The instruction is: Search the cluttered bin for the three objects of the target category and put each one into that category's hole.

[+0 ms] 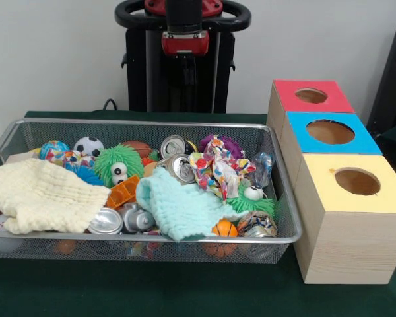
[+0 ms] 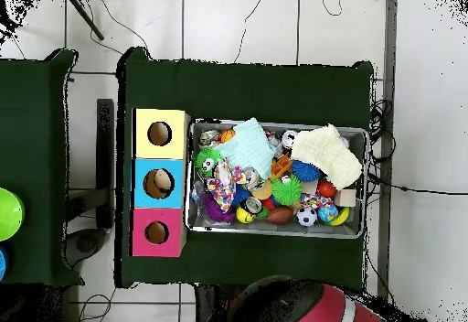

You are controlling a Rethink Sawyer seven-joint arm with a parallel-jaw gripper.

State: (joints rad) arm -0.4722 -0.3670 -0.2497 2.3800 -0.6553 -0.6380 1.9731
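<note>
The bin [image 1: 138, 121] is a silver wire-mesh basket on the green table, left of three wooden boxes. It is full of clutter: a cream cloth [image 1: 43, 195], a mint cloth [image 1: 175, 205], drink cans [image 1: 178, 167], green fuzzy balls with eyes [image 1: 117, 165], a soccer ball [image 1: 88, 146], small orange balls [image 1: 223, 230] and a patterned cloth [image 1: 214, 168]. The boxes have a red top [image 1: 287, 92], a blue top [image 1: 303, 142] and a yellow top [image 1: 323, 191], each with a round hole. The arm's red and black body [image 1: 185, 39] stands drawn back behind the bin. The gripper hangs above the table.
In the overhead view the bin [image 2: 367, 181] lies right of the yellow [image 2: 144, 122], blue [image 2: 143, 172] and red [image 2: 142, 222] boxes. The robot's base [image 2: 292, 305] is at the bottom. A second green table [image 2: 37, 154] with a green bowl [image 2: 7, 213] stands at the left.
</note>
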